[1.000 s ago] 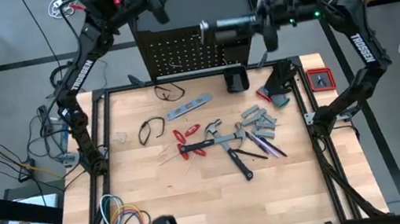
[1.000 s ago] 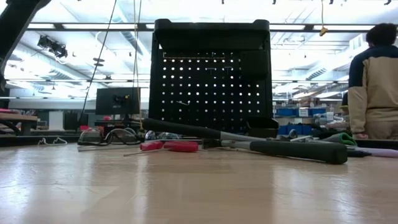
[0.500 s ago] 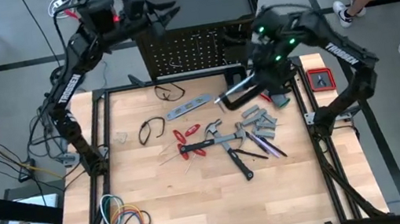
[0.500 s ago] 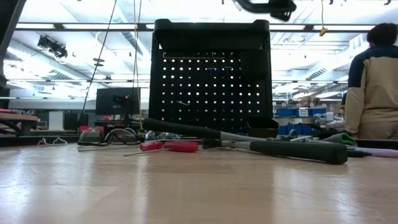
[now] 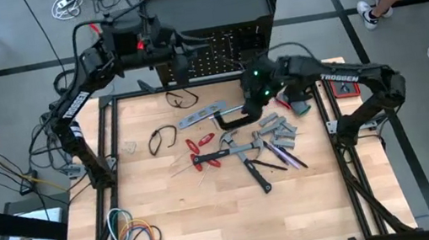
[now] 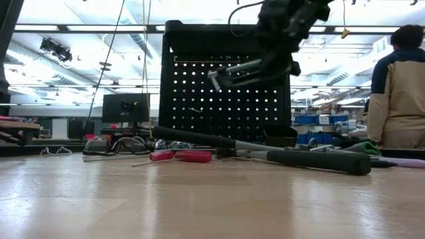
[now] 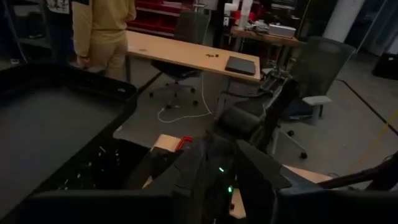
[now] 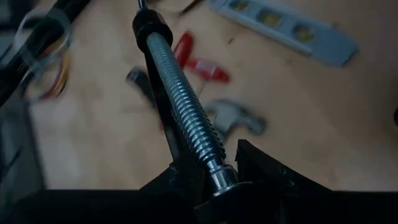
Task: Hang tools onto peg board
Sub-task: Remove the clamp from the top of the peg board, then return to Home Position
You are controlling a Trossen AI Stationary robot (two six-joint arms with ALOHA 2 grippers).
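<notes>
The right hand (image 5: pixel 235 117) is closed on a black C-clamp with a long silver threaded screw (image 8: pixel 181 118), holding it above the wooden counter (image 5: pixel 211 210). Steel hammers (image 5: pixel 241 152) lie just below it, and the black perforated metal peg board (image 6: pixel 226 93) stands just behind. The left hand (image 5: pixel 181 65) hovers at the board's top; its fingers are slightly parted.

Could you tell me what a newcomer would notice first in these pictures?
Probably the right gripper holding a black C-clamp by its threaded screw above the table, in front of the peg board. Below it, tools lie scattered mid-table. The left gripper hangs by the board's top left.
</notes>
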